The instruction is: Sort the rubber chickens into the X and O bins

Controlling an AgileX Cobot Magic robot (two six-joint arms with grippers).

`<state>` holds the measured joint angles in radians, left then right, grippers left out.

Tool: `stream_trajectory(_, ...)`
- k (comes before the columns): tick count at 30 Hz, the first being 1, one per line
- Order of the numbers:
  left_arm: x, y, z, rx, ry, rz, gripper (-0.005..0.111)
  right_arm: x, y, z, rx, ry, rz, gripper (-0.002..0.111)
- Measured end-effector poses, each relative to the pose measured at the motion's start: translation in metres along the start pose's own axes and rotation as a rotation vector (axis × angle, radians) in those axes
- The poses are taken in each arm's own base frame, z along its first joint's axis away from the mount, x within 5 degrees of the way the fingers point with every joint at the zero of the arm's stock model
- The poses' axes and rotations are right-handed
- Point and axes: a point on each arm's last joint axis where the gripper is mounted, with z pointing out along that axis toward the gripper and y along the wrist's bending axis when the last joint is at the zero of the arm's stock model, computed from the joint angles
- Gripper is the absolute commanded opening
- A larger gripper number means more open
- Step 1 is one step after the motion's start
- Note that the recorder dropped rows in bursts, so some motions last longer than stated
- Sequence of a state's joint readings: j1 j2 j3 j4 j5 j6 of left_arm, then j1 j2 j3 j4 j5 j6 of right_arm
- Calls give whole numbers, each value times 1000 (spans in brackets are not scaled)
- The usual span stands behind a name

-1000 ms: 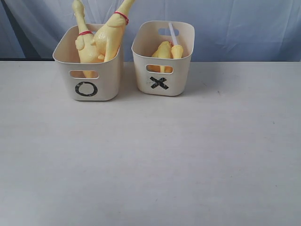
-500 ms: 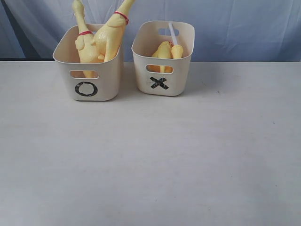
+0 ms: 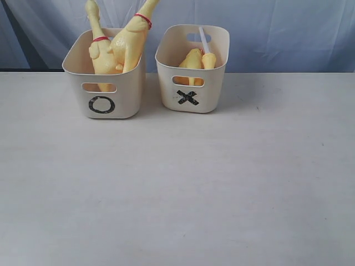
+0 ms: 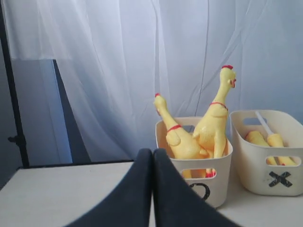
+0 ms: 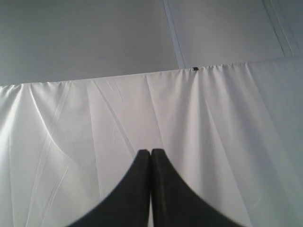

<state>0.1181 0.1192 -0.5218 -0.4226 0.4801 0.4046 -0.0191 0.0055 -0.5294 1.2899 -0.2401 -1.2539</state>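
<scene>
Standing in O bin [image 3: 126, 103], back left of table [image 3: 177, 183]: two rubber chickens [image 3: 128, 47], necks above rim. X bin [image 3: 215, 88] just beside, to right: other chickens [image 3: 193, 58] low inside. Left gripper [image 4: 152, 156] jaws pressed together, empty; right gripper [image 5: 150, 153] same, facing curtain [image 5: 94, 118]

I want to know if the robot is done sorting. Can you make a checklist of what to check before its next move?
1. Left gripper shut, holding nothing: ok.
2. Right gripper shut, holding nothing: ok.
3. O bin upright, with two rubber chickens poking out of the top: ok.
4. X bin upright, with yellow chickens lying low inside: ok.
5. How many lie in the X bin: cannot tell.
6. No chicken lying loose on the table in the exterior view: ok.
</scene>
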Motion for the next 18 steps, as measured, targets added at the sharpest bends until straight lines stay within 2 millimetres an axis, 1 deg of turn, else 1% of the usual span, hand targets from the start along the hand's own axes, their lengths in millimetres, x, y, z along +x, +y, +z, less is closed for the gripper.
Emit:
stream_trajectory(2,-1,-2,-10,-1,-48,9,0,0,0,-1,8,-4,-4,-1)
stream_trajectory(6,-2,-4,-23,1,-106,25,0,-1,-1,-1,16,-6,-5,-1)
stream_trajectory(18,-1,-4,-25,72,-112,21,0,0,-1,-1,22,-7,-6,-1)
